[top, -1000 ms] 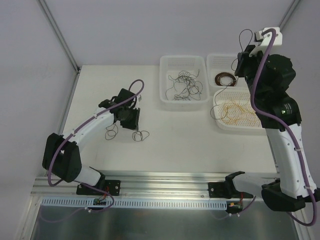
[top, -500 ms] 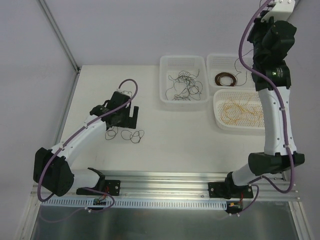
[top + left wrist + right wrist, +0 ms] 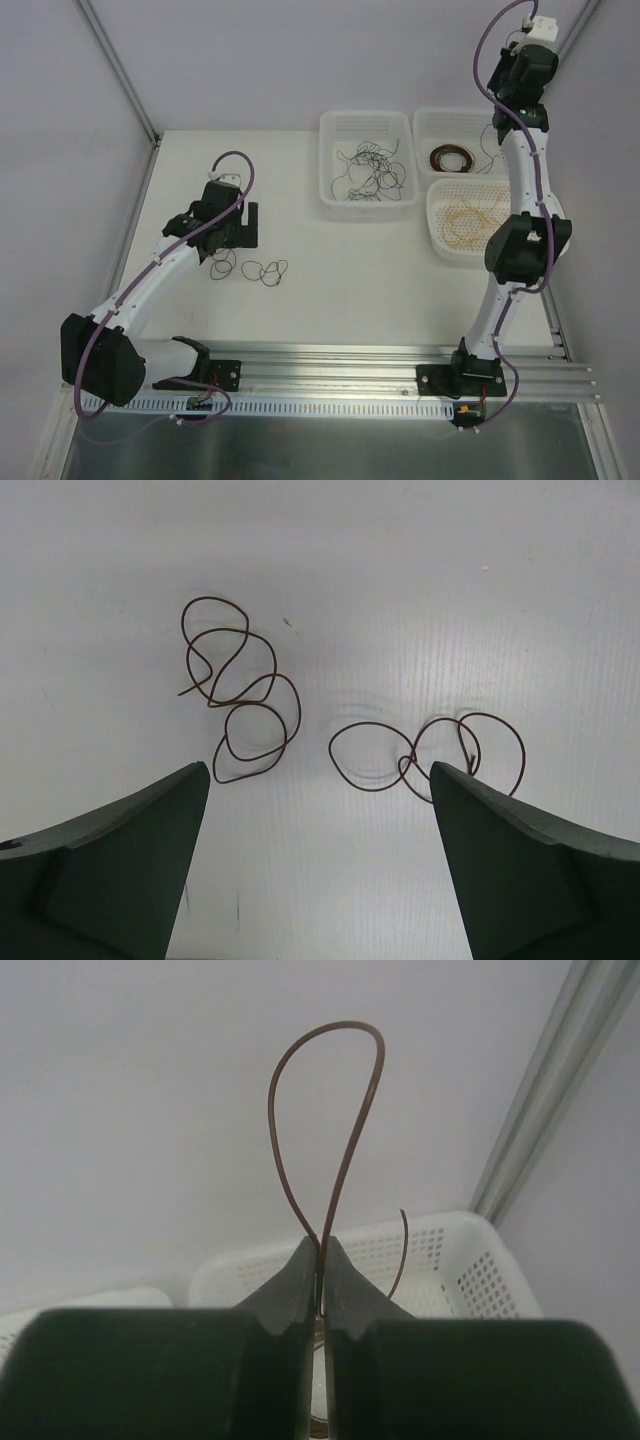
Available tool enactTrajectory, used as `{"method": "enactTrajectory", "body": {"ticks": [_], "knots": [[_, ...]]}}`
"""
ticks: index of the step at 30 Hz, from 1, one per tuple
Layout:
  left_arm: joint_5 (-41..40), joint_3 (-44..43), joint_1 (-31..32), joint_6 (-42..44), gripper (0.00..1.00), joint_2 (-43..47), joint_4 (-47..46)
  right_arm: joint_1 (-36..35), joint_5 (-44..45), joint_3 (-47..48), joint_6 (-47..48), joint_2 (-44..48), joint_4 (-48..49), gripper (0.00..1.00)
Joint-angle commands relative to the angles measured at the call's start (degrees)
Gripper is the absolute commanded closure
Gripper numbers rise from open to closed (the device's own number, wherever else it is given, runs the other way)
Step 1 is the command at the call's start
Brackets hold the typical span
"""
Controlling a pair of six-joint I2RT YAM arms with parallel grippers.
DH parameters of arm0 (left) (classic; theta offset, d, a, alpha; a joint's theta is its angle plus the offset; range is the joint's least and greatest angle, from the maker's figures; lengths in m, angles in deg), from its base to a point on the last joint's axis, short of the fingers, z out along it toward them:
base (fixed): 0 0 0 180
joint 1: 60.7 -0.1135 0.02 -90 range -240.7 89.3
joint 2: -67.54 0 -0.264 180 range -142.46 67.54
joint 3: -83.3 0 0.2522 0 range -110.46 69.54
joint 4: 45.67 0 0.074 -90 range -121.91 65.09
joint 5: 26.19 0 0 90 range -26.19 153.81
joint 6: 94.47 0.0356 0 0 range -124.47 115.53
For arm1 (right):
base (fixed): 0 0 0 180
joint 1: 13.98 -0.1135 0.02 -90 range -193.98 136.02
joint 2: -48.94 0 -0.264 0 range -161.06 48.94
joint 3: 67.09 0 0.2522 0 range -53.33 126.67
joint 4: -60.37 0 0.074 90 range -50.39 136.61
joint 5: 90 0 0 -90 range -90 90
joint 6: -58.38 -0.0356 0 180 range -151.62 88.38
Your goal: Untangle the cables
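So the left claw hangs wide open right over two curly brown cables lying side by side toward the surface's left edge, which makes that arm the nearest. The right claw is pinched shut on another brown loop, high above the far right corner basket.

Dark brown cables; white perforated baskets; white table.
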Motion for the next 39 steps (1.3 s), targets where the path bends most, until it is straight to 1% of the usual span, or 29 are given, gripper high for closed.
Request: {"method": "enactTrajectory", "body": {"ticks": [1, 2, 3, 5, 6, 7, 8, 9, 11, 12, 14, 16, 17, 18, 19, 20, 22, 23, 24, 25, 28, 31, 32, 34, 35, 36, 37, 38, 39], "knots": [[0.24, 0.39, -0.87, -0.43, 0.07, -0.11, -1.27, 1.28, -3.59, 1.03, -4.42, -5.29, 1.88, 0.95], [0.50, 0.39, -0.95, -0.43, 0.07, -0.20, -1.27, 1.55, -3.86, 0.50, -4.68, -6.01, 1.71, 0.95], [0.59, 0.39, -1.04, -0.43, 0.07, -0.46, -1.27, 1.64, -4.21, 0.15, -5.47, -6.72, 1.44, 0.88], [0.68, 0.39, -1.13, -0.43, 0.07, -0.38, -1.27, 1.64, -5.00, -1.61, -6.00, -7.34, 0.56, 0.71], [0.68, 0.48, -1.13, -0.52, 0.07, -0.38, -1.27, 1.64, -5.70, -2.57, -6.44, -6.99, 0.56, 0.54], [0.77, 0.39, -1.22, -0.52, 0.07, -0.38, -1.27, 1.64, -5.88, -4.41, -6.71, -6.46, 0.56, 0.44], [0.94, 0.39, -1.31, -0.61, 0.07, -0.38, -1.27, 1.64, -6.23, -5.56, -6.97, -4.72, 0.47, 0.37], [1.29, 0.39, -1.39, -0.61, 0.07, -0.29, -1.18, 1.55, -6.93, -6.61, -7.23, -3.57, 0.56, 0.26], [1.82, 0.31, -1.57, -0.78, 0.07, -0.11, -1.27, 1.11, -7.20, -9.95, -7.59, 0.37, 0.21, 0.20], [2.26, 0.31, -1.66, -0.87, 0.07, 0.06, -1.27, 0.76, -9.37, -10.92, -7.50, 1.61, 0.04, 0.13], [2.61, 0.31, -1.83, -1.13, 0.07, 0.41, -1.27, -0.55, -10.53, -14.07, -6.97, 5.91, -1.54, 0.08], [2.70, 0.31, -1.92, -1.31, 0.07, 0.68, -1.27, -1.70, -11.33, -16.98, -7.32, 9.08, -3.21, 0.06], [2.70, 0.31, -1.92, -1.40, 0.07, 0.85, -1.36, -3.09, -11.59, -20.21, -8.45, 10.40, -3.57, 0.06], [2.70, 0.39, -2.01, -1.57, 0.07, 1.12, -1.27, -3.81, -12.64, -21.99, -9.08, 13.72, -3.92, 0.06], [2.62, 0.39, -2.10, -1.57, 0.07, 1.29, -1.27, -4.07, -13.17, -23.74, -9.69, 15.15, -4.44, 0.06], [2.35, 0.39, -2.19, -1.75, 0.07, 1.55, -1.36, -7.03, -13.44, -25.94, -10.74, 16.82, -4.71, 0.06], [1.91, 0.48, -2.54, -2.01, 0.07, 1.91, -1.27, -9.95, -13.18, -31.82, -11.80, 21.12, -5.24, 0.06], [1.39, 0.48, -2.71, -2.01, 0.08, 2.26, -1.27, -13.18, -13.00, -33.67, -12.59, 22.44, -5.33, 0.06], [1.12, 0.57, -2.97, -2.10, 0.08, 2.52, -1.27, -14.87, -12.91, -37.61, -14.86, 23.68, -4.89, 0.06], [0.86, 0.57, -3.15, -2.36, 0.08, 2.70, -1.27, -16.45, -13.61, -39.39, -15.67, 26.04, -4.63, 0.07], [-0.54, 0.83, -4.55, -2.63, 0.08, 3.93, -1.27, -25.22, -13.88, -45.89, -19.36, 29.04, -3.93, 0.08], [-0.20, 1.10, -7.09, -3.59, 0.08, 5.07, -1.45, -30.43, -13.88, -51.25, -23.58, 29.93, -2.43, 0.09], [0.59, 1.18, -7.72, -3.77, 0.08, 5.60, -1.53, -33.92, -14.40, -52.92, -24.63, 29.75, -1.64, 0.10], [1.73, 1.27, -9.21, -4.38, 0.08, 5.95, -1.71, -37.28, -13.88, -54.42, -26.47, 29.23, -1.37, 0.10], [2.35, 1.36, -10.61, -4.73, 0.08, 6.04, -1.71, -40.17, -13.27, -55.39, -27.53, 28.79, -0.76, 0.10], [3.83, 1.45, -12.10, -5.17, 0.08, 6.30, -1.97, -42.55, -13.52, -57.66, -29.89, 28.26, 1.85, 0.11], [4.80, 1.54, -12.12, -5.35, 0.08, 6.30, -2.24, -42.57, -13.79, -57.69, -29.91, 27.74, 3.18, 0.12], [5.42, 1.54, -13.25, -5.53, 0.08, 6.30, -2.41, -44.75, -14.05, -59.60, -32.26, 27.12, 3.63, 0.13], [6.04, 1.54, -13.70, -5.62, 0.08, 6.39, -2.59, -45.81, -14.40, -60.23, -33.59, 25.38, 7.20, 0.14]]}}
